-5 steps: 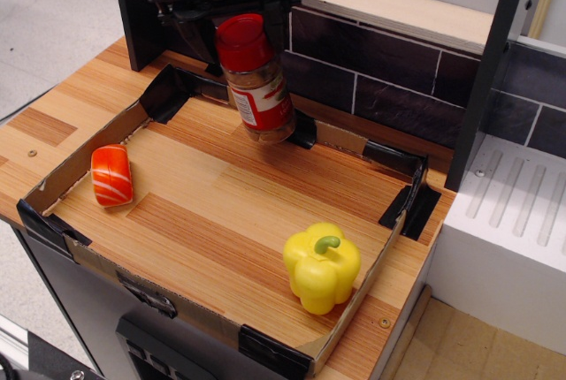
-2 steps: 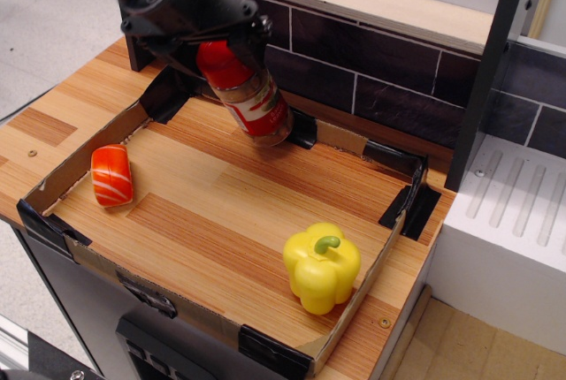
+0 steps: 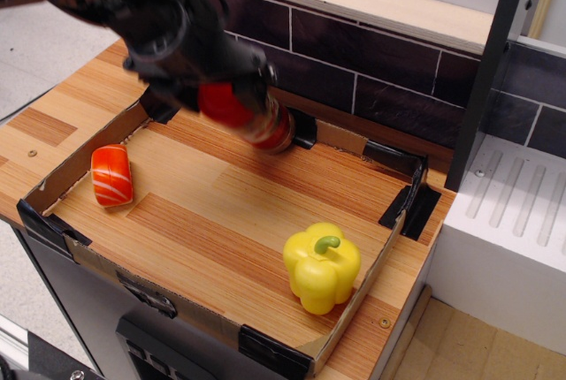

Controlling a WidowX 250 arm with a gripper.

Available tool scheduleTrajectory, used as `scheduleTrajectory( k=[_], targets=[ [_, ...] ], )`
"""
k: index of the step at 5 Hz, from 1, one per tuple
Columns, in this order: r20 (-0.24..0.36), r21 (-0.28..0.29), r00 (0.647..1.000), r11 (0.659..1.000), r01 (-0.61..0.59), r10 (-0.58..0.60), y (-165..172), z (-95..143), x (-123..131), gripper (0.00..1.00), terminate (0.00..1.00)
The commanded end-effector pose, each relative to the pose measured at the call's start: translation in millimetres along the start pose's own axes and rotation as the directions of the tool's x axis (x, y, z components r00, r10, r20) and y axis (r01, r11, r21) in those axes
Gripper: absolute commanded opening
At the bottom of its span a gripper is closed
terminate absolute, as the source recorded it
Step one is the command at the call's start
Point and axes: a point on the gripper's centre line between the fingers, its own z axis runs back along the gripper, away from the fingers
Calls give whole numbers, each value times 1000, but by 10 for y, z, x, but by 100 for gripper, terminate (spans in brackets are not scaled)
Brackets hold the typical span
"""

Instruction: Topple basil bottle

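Tipping far over, the basil bottle (image 3: 243, 115) points its red cap left, into my tool (image 3: 212, 88); blur hides whether my tool grips it.

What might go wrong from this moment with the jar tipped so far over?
The basil bottle, tilted at a slant with the claw around its red cap, could roll once released, toward the salmon sushi piece or the tray's low cardboard wall. The image is motion-blurred, so a slip at the cap is also plausible.
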Motion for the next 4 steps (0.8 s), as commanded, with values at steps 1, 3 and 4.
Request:
scheduleTrajectory(
  k=[1,3,4],
  targets=[
    [-86,127,995,991,52,-41,128,132,-315,0,0],
    [-293,169,956,985,25,26,170,103,-614,0,0],
    [-392,148,917,989,-17,75,160,-4,-722,0,0]
  ],
)
